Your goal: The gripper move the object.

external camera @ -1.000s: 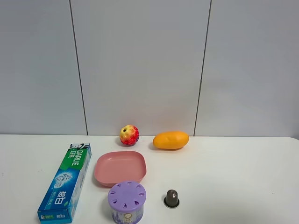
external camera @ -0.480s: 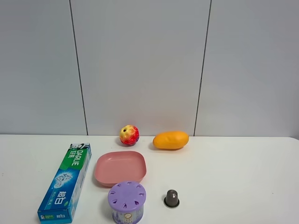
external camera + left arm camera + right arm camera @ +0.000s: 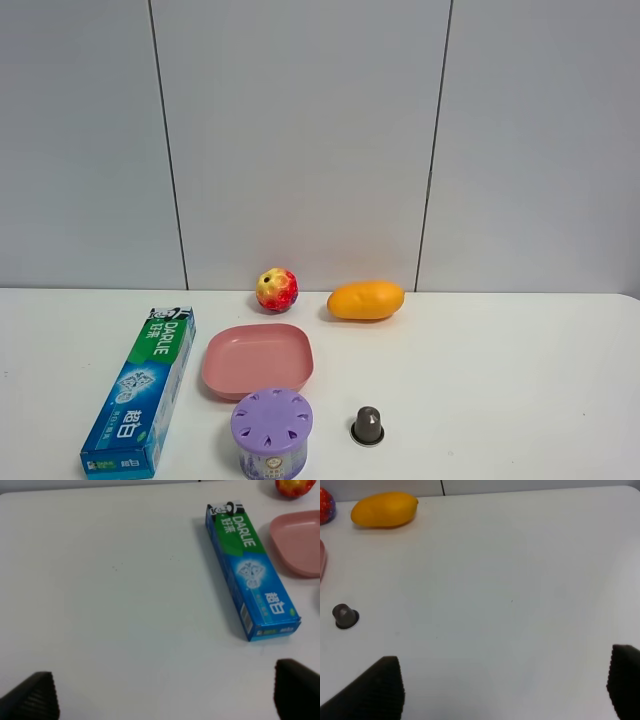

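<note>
Exterior high: toothpaste box (image 3: 139, 391) beside pink plate (image 3: 258, 359).

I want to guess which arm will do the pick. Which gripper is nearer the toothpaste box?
Left. The left gripper has the toothpaste box in its wrist view, ahead of its open fingers. The right gripper faces the table's other side; its view shows no box.

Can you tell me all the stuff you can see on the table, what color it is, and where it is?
toothpaste box: one, green and blue, table's left side
plate: one, pink, right of the box
canister: one, purple, in front of the plate
apple: one, red and yellow, back by the wall
mango: one, orange, right of the apple
small capsule: one, dark grey, right of the canister
table: one, white
left end effector: one, black, open
right end effector: one, black, open
</note>
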